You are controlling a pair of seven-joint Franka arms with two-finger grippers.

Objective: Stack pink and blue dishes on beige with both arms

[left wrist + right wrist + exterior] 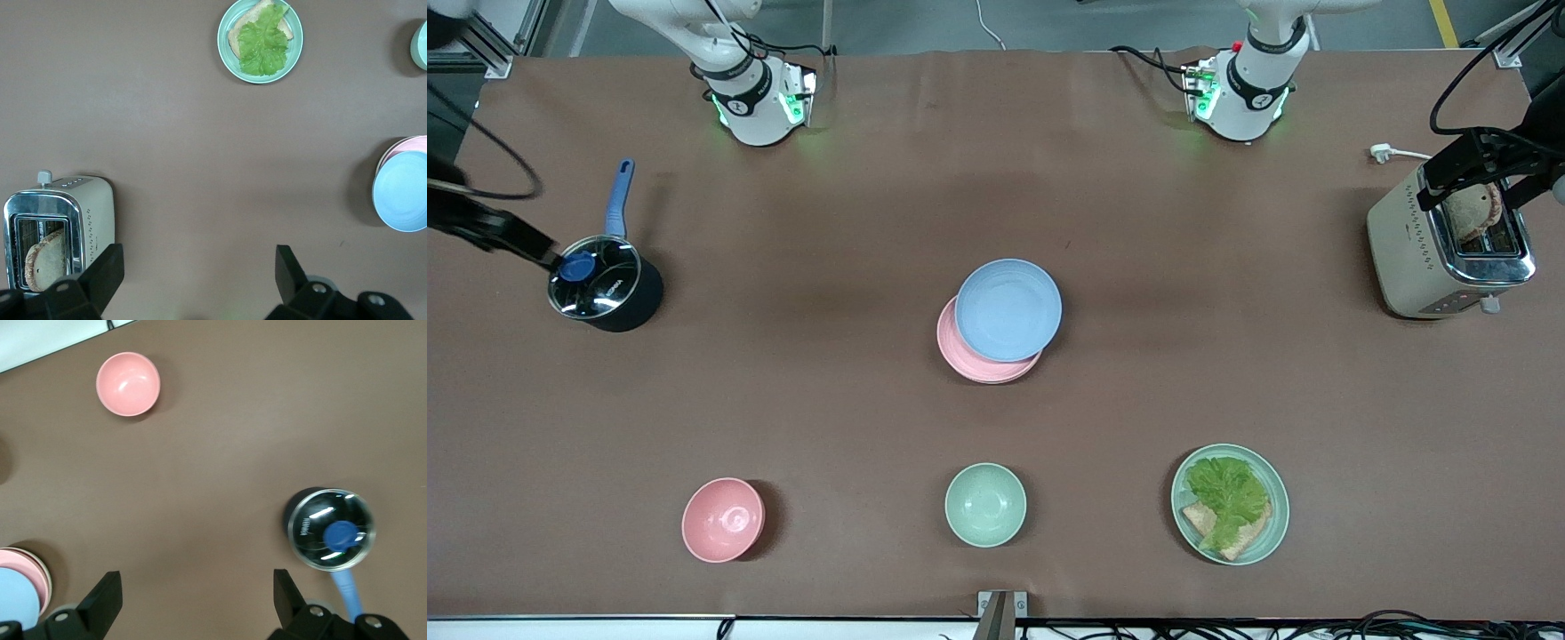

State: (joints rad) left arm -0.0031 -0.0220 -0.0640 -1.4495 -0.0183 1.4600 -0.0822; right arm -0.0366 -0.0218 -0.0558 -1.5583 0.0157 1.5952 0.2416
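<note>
The pale blue plate lies on the pale pink plate in the middle of the table, shifted a little toward the robots' bases. The stack also shows in the left wrist view as blue plate over pink plate, and in the right wrist view as blue plate over pink plate. The rim of a beige plate shows under the pink plate, at the bottom of the stack. My left gripper hangs open and empty high over bare table beside the toaster. My right gripper hangs open and empty high beside the pot.
A small pink bowl, a mint-green bowl and a green plate with lettuce and bread stand near the front edge. The lidded pot is at the right arm's end, the toaster with bread at the left arm's end.
</note>
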